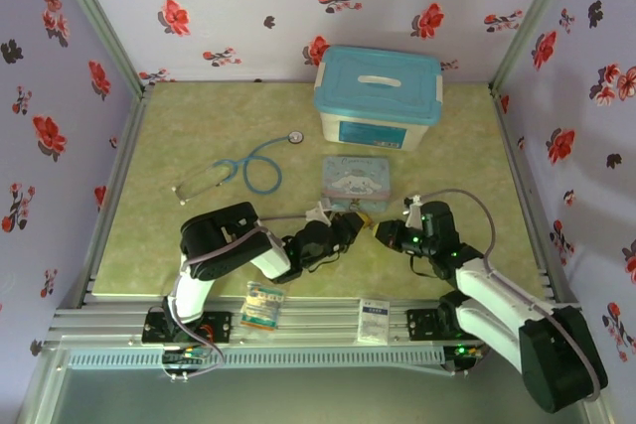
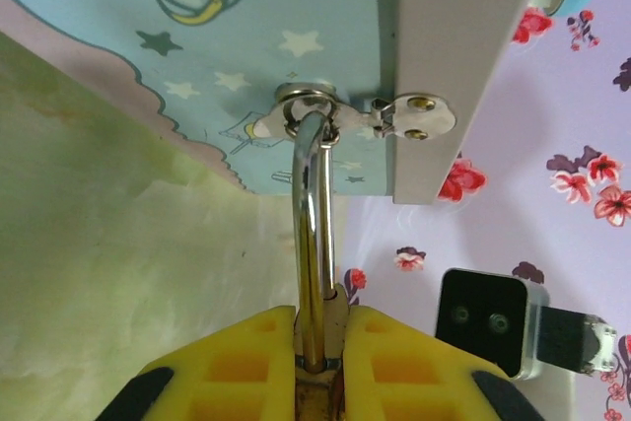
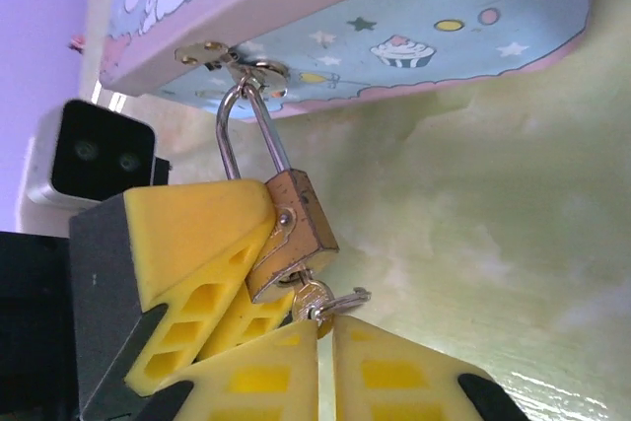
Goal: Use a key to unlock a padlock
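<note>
The small brass padlock [image 3: 297, 232] hangs by its silver shackle [image 3: 240, 131] from the hasp of the cartoon tin [image 1: 356, 183]. My left gripper [image 2: 321, 344] is shut on the padlock body, and the shackle [image 2: 314, 234] rises from between its yellow fingers [image 3: 202, 234] to the hasp. The key [image 3: 315, 300] sticks in the padlock's underside, with a thin wire ring [image 3: 345, 299] through its head. My right gripper [image 3: 325, 334] is closed just below, and the lower rim of the key's head sits in the narrow gap between its tips. In the top view the two grippers meet at the padlock [image 1: 364, 224], in front of the tin.
A white box with a blue lid [image 1: 378, 96] stands behind the tin. A blue stethoscope [image 1: 253, 166] lies to the tin's left. Two small packets [image 1: 263, 305] [image 1: 375, 320] rest on the near rail. Flowered walls close in the green mat [image 1: 199, 126].
</note>
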Motion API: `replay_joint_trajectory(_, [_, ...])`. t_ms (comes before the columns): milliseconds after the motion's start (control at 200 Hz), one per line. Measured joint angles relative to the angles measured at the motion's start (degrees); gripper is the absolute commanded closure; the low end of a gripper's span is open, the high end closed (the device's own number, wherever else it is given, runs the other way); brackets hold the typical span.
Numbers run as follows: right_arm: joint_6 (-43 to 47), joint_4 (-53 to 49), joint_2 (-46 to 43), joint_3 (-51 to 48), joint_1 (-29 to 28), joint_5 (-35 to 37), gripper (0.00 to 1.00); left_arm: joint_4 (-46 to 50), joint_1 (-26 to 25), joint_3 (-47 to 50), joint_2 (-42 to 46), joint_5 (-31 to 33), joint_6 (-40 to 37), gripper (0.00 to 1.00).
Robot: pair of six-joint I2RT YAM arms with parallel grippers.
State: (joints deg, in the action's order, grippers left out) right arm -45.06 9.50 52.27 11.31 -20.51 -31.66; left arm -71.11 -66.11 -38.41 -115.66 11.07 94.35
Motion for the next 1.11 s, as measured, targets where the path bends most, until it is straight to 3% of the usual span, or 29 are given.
replay_joint_trajectory(385, [-10.6, 13.2, 6.4, -2.0, 1.1, -3.9, 0.91, 0.5, 0.0, -0.2, 0.4, 3.2, 0.0, 1.00])
replay_joint_trajectory(485, [-7.9, 8.0, 4.7, 0.0, -0.4, -1.3, 0.91, 0.6, 0.0, -0.4, 0.5, 3.4, 0.0, 1.00])
replay_joint_trajectory(615, [-0.7, -5.2, 0.7, 5.6, -6.6, 9.6, 0.91, 0.2, 0.0, -0.6, 0.7, 3.7, 0.2, 1.00])
replay_joint_trajectory(765, [-1.1, -4.0, 4.1, 5.9, -6.4, 9.4, 0.89, 1.7, 0.0, -0.8, 0.8, 4.0, 0.2, 1.00])
replay_joint_trajectory(870, [-3.3, -1.3, 6.6, 5.2, -5.0, 6.4, 0.81, 3.1, 0.0, -0.7, 0.8, 4.0, 0.1, 1.00])
replay_joint_trajectory(975, [-6.3, 3.0, 9.4, 4.8, -3.1, 1.7, 0.58, 2.5, -0.2, -0.5, 1.2, 3.5, 0.1, 1.00])
replay_joint_trajectory(1105, [-5.2, 1.5, 9.6, 5.0, -2.4, 0.4, 0.57, 1.6, 0.2, 1.1, 2.4, 3.1, 0.1, 1.00])
